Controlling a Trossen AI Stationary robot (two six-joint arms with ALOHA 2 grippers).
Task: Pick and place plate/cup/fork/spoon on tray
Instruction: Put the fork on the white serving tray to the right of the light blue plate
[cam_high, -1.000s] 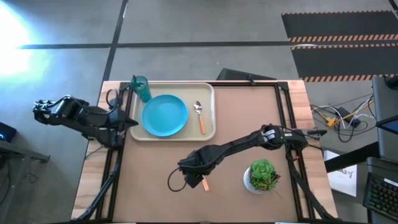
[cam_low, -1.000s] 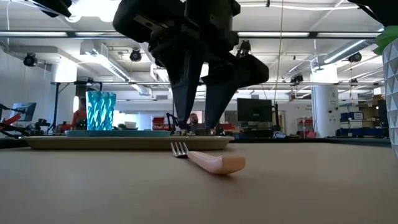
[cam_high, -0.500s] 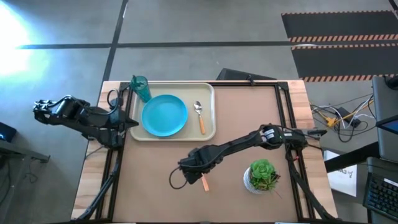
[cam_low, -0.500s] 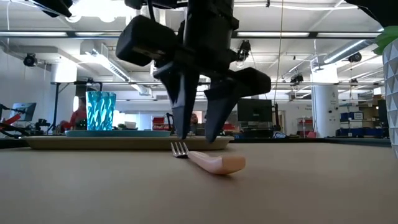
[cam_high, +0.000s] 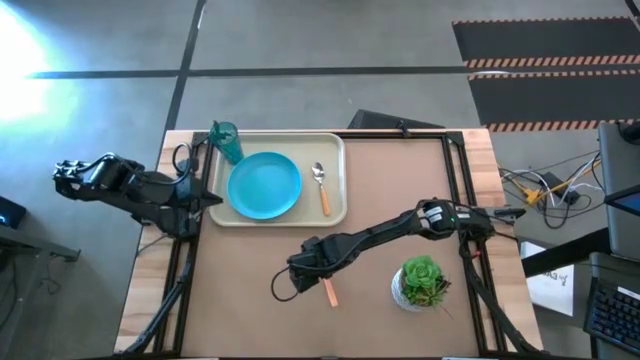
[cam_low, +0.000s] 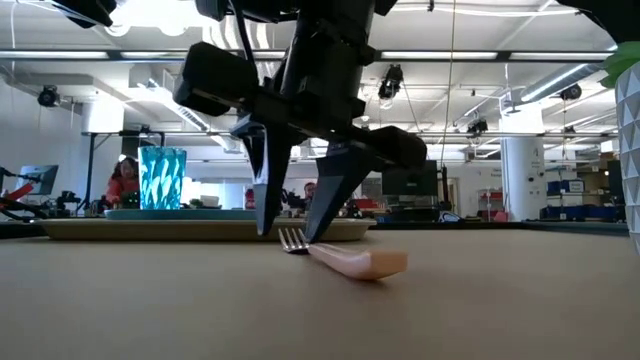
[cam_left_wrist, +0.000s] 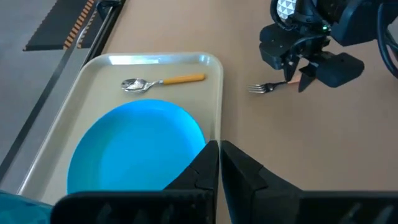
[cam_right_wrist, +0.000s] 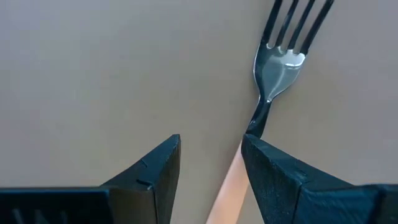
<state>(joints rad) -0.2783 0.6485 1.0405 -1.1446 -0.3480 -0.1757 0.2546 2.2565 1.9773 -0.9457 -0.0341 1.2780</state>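
Table (cam_high: 250, 300), brown-topped, carries everything, and the cream tray (cam_high: 335, 180) serves as landmark, lying toward its far left part. Inside the tray, the sky-blue plate (cam_high: 264, 185) fills the middle, the teal cup (cam_high: 226, 141) stands upright at the tray's far left corner, and the orange-handled spoon (cam_high: 321, 187) lies just beside the plate, along the tray's right rim. A green plant in a white pot (cam_high: 421, 281) stands well apart from the tray, to the near right. The right hand (cam_low: 288, 228) hangs low just off the tray's near edge, fingers spread open over the fork's neck, one tip against it. The fork (cam_low: 345, 256) lies flat on the table there, outside the tray. The left hand (cam_left_wrist: 220, 163) waits at the tray's left side, fingers pressed together, gripping nothing.
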